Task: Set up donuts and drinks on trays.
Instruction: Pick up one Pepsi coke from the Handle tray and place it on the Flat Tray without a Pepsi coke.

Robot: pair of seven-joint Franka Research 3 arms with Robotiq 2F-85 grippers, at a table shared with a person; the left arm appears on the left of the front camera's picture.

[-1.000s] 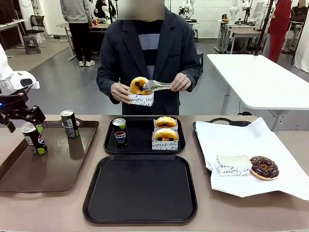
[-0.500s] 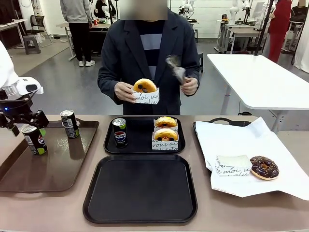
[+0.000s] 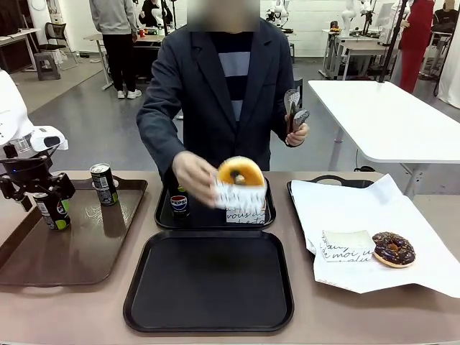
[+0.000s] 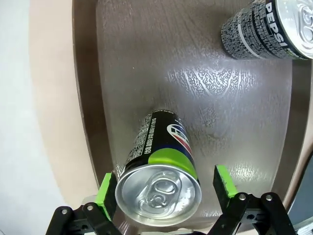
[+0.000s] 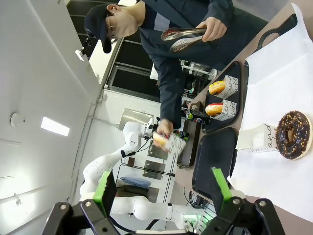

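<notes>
Table's busy: the person has swung the boxed donut [image 3: 241, 175] down from chest height toward the black trays [image 3: 208, 284], with the tongs [image 3: 295, 115] lifted aside, so I'd guess a third donut is about to land. Left gripper [image 4: 164, 185] has dropped around a can [image 4: 159, 142] on the brown tray [image 3: 72, 251] — fingers wide open, can between the pads, not squeezed yet. Right gripper [image 5: 162, 186] — open, holding nothing.

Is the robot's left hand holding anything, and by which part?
Nothing is held. The left hand is open, its green pads either side of the top of a Pepsi can standing on the brown tray.
</notes>
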